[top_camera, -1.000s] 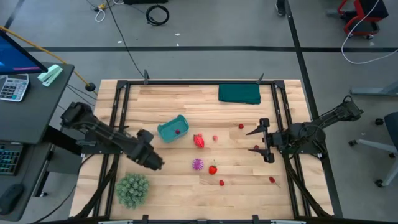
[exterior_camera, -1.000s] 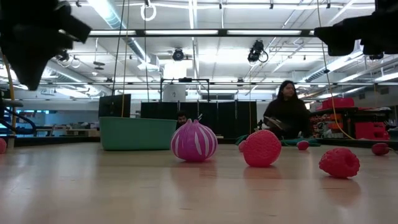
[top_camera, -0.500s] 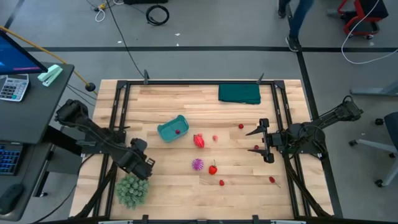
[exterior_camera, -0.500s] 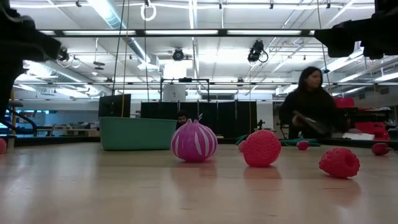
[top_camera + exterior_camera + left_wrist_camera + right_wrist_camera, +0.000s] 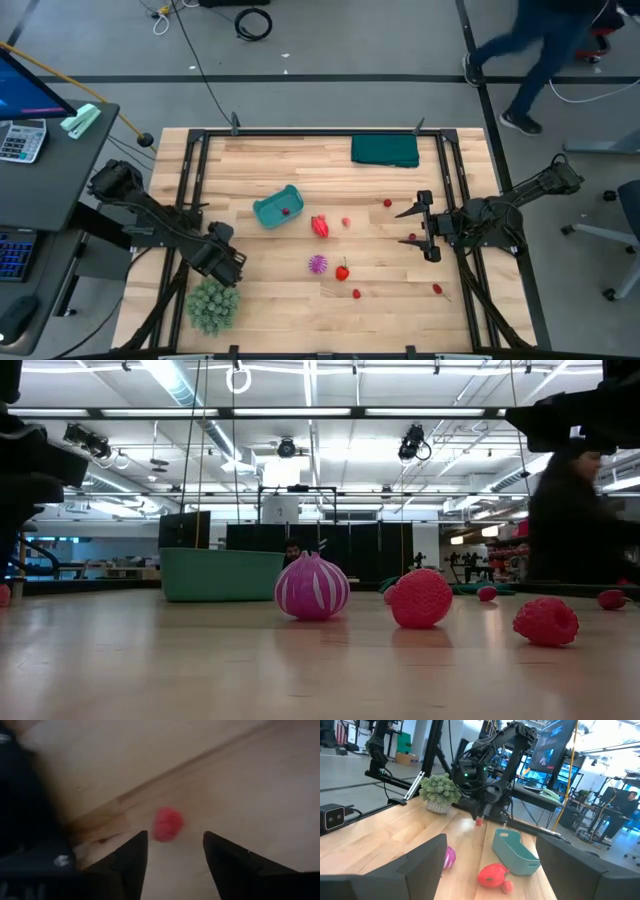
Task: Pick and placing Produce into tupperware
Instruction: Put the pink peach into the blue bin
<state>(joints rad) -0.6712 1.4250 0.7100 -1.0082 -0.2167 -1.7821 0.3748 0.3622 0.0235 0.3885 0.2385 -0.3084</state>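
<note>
L arm: reaches from the table's L edge toward the near-L corner, wrist bent down. L gripper [image 5: 229, 268] low over the table w/ fingers [image 5: 131, 857] spread apart, nothing between the pads; tips point down at the surface. R arm: comes in from the R edge, forearm roughly level, wrist facing inward across the table. R gripper [image 5: 413, 226] held above the surface, fingers [image 5: 426, 854] parted wide & empty. Arms well apart.

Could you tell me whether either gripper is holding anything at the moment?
Nothing is held. The left gripper is open just above a small red ball; the right gripper waits open and empty.
</note>
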